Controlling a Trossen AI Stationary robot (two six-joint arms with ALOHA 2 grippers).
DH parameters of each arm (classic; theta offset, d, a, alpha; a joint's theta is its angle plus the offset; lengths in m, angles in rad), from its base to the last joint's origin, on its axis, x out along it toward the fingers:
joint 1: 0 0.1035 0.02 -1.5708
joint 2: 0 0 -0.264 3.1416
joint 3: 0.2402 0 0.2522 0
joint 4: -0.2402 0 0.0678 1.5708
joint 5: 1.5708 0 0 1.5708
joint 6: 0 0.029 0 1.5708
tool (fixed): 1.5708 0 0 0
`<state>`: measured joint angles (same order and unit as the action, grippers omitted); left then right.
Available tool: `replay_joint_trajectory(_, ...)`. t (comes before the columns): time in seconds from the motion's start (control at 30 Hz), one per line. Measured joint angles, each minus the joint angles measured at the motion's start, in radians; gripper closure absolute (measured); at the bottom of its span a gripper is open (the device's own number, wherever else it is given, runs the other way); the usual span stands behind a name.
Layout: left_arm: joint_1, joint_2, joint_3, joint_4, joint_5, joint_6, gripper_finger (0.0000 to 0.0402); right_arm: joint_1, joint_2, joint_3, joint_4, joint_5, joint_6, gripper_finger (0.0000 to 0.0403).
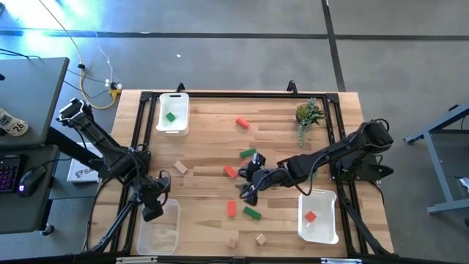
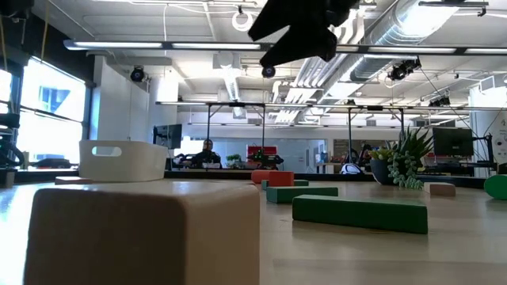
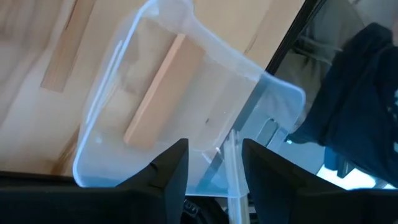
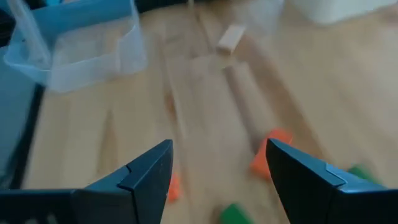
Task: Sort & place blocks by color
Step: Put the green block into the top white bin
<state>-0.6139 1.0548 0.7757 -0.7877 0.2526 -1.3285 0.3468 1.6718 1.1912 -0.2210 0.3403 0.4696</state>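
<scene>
Sorting is at an early stage. On the table (image 1: 212, 125), only two blocks sit in trays: a green block (image 1: 170, 116) in the white tray (image 1: 173, 112) at the far left corner, and a red block (image 1: 311, 216) in the white tray (image 1: 319, 216) at the near right corner. The clear tray (image 1: 159, 228) at the near left corner holds no block that can be made out in the high view.

Remaining loose on the table: red blocks (image 1: 242, 123), green blocks (image 1: 252, 213) and tan blocks (image 1: 180, 168), scattered from the far part of the table toward the near edge. By this count most of the work is still to do.

The right gripper (image 1: 249, 187) hangs over the middle of the table among the loose blocks. The right wrist view shows its fingers spread wide with nothing between them, and a red block (image 4: 268, 154) lying on the table beyond them. The left gripper (image 1: 152, 207) is above the clear tray; the left wrist view shows its fingers (image 3: 171, 171) apart and empty over the tray.

The high view alone gives the full layout and tray contents. The low view adds only the near blocks side-on: a tan block (image 2: 142, 229) close to the camera and a green bar (image 2: 360, 214) lying flat. A small potted plant (image 1: 308, 115) stands near the far right corner.
</scene>
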Motion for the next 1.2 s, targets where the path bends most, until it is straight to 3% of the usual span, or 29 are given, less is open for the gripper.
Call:
replay_joint_trajectory(0.3, 0.052, 0.0, 0.049, 0.002, -0.076, 0.109, 0.0268, 0.055, 0.0, 0.0, -0.171, -0.03, 0.204, 0.0158)
replay_joint_trajectory(0.93, 0.17, -0.001, 0.049, 0.01, -0.344, 0.173, 0.0268, 0.138, 0.077, 0.0, -0.225, -0.024, 0.215, 0.0158)
replay_joint_trajectory(1.2, 0.213, 0.0, 0.049, 0.05, -0.471, 0.232, 0.0268, 0.146, 0.146, 0.0, -0.225, -0.103, 0.248, 0.0158)
